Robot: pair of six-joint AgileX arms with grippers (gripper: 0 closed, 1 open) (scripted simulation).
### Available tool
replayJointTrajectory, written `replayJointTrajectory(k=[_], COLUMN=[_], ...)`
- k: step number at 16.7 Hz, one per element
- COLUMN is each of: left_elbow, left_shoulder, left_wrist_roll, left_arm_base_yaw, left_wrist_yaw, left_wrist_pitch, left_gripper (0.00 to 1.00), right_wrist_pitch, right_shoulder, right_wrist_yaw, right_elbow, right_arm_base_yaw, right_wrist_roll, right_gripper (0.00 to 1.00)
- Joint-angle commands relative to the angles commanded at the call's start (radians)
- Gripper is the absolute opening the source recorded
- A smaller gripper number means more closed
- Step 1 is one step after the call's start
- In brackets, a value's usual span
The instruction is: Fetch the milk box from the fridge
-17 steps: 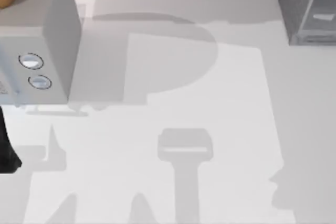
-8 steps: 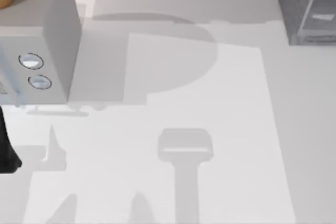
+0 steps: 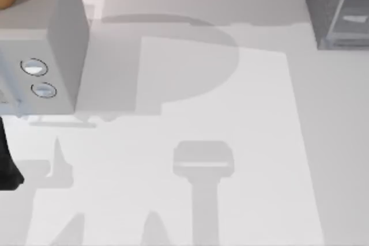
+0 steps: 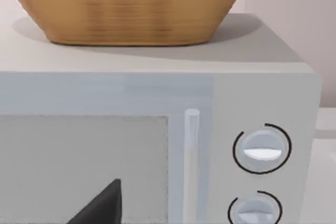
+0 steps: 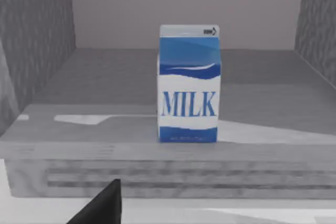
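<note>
The milk box (image 5: pixel 189 85), a blue and white carton marked MILK, stands upright on the fridge's grey floor (image 5: pixel 105 150), near its front lip and between its dark side walls. A black part of my right gripper (image 5: pixel 100 205) shows low in the right wrist view, short of the lip and apart from the carton. From above, the fridge (image 3: pixel 331 10) is at the table's far right corner. My left arm (image 3: pixel 7 165) is parked at the table's left edge, and a black part of my left gripper (image 4: pixel 102 205) faces the microwave door.
A light grey microwave (image 3: pixel 46 44) with two round knobs (image 4: pixel 261 150) stands at the far left. A woven basket (image 4: pixel 126 3) sits on top of it. The white table (image 3: pixel 190 113) stretches between the microwave and the fridge.
A dark shadow at the lower right of the table has slid out of the top view. The left arm, microwave and fridge have stayed put.
</note>
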Motion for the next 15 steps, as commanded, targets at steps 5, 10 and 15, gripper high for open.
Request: replayJointTrajectory(k=[5, 10, 15], left_elbow=[0.0, 0.0, 0.0], left_shoulder=[0.0, 0.0, 0.0], left_wrist_roll=[0.0, 0.0, 0.0], left_arm_base_yaw=[0.0, 0.0, 0.0], left_wrist_yaw=[0.0, 0.0, 0.0], left_wrist_pitch=[0.0, 0.0, 0.0], left_gripper=[1.0, 1.0, 1.0], right_wrist_pitch=[-0.082, -0.163, -0.175], right_shoulder=[0.203, 0.357, 0.376], right_wrist_yaw=[0.118, 0.223, 0.239], right_elbow=[0.289, 0.525, 0.553], right_arm_base_yaw=[0.109, 0.21, 0.226], right_wrist_roll=[-0.002, 0.0, 0.001], right_gripper=[1.0, 1.0, 1.0])
